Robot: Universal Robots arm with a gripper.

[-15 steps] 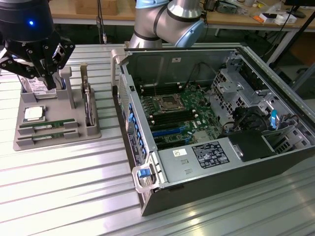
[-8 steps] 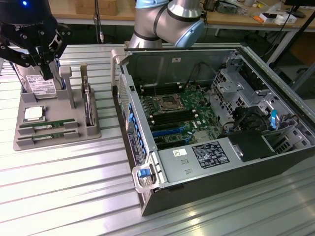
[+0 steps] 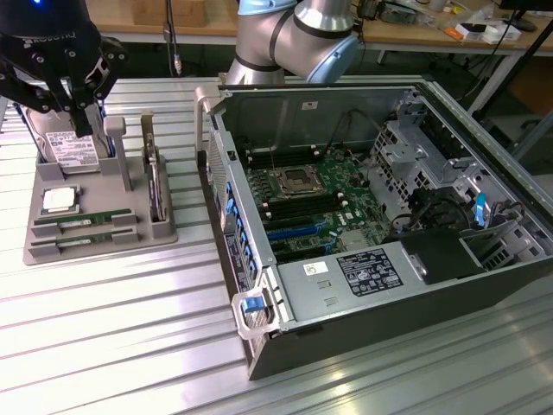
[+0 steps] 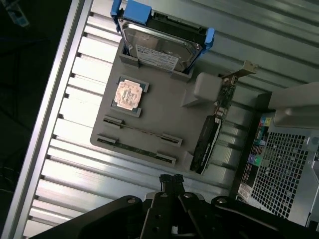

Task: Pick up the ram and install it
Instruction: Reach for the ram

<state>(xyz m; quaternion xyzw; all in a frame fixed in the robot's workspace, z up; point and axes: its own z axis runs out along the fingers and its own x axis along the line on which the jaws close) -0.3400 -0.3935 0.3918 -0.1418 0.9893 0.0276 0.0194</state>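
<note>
Hovering above the near end of the grey tray [image 3: 99, 194] (the hard drive [image 3: 73, 147] is standing upright at the other end), the gripper [image 4: 171, 179] is pressing its fingers together and gripping nothing. The ram [image 3: 93, 235] is sitting in the tray's slot nearest the exterior view's bottom edge, with a second stick [image 3: 91, 219] lying just beside it and the silver processor [image 3: 60, 200] resting beyond that. The open computer case [image 3: 371, 320] is standing apart on the exterior view's right.

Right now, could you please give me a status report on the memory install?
Tool shut, empty, above grey plastic holder tray. Two long green memory sticks lying in tray slots, untouched. Nothing on top of them; silver hard drive alongside.
</note>
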